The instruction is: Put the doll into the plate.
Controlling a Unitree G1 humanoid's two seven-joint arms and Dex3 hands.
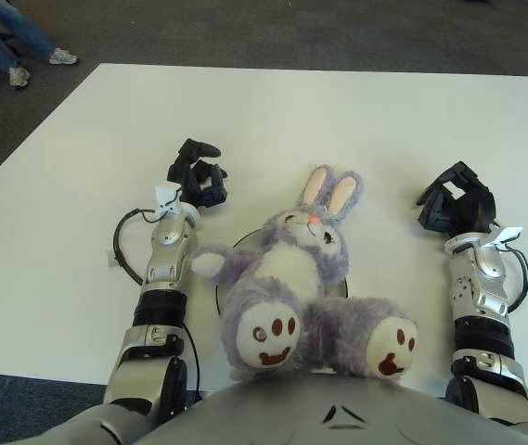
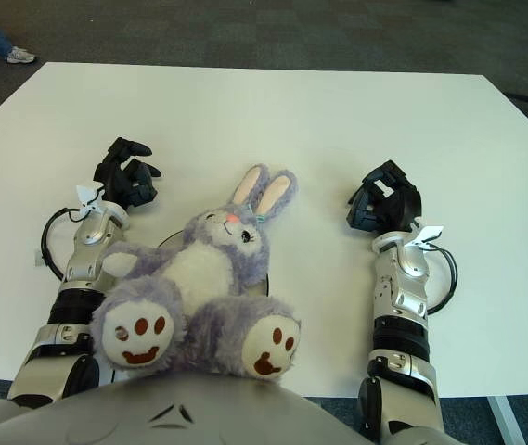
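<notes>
Now I see the doll (image 1: 301,283) lying over the plate (image 1: 225,278) near the table's (image 1: 356,120) front edge; left hand (image 1: 198,173) and right hand (image 1: 457,198) curled, empty. Its overhanging legs could drag it off.

A lilac doll (image 1: 301,278) with white belly, pink-lined ears and brown-printed soles covers a black-rimmed plate (image 1: 219,278).

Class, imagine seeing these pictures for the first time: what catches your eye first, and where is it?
A fluffy purple-and-white plush bunny doll lies on its back at the white table's near edge, covering most of a dark-rimmed round plate. The left robot hand and right robot hand flank it, holding nothing.
</notes>
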